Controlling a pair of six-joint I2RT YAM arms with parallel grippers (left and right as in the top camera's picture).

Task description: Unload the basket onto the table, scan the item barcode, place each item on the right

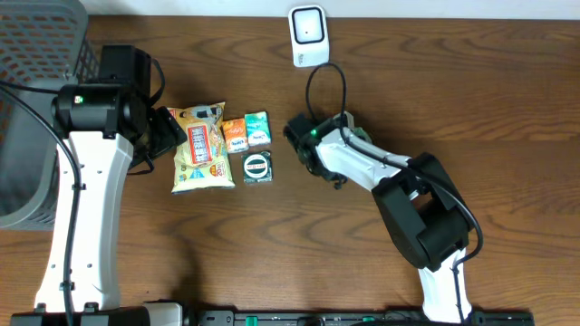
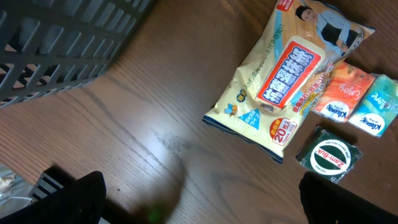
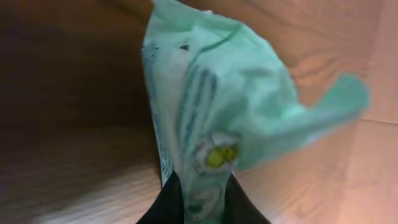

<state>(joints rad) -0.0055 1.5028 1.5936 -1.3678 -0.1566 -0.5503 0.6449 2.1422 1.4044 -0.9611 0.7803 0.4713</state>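
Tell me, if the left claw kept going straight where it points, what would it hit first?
Probably the yellow snack bag: the open left gripper points across bare table toward its near edge. Depth is unclear, so it might touch the wood just short of the bag first.

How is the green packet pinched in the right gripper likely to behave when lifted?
The green packet probably flops: its film is creased and a corner flares sideways. It seems light: the right gripper holds it by one narrow edge. Smooth film might slip.
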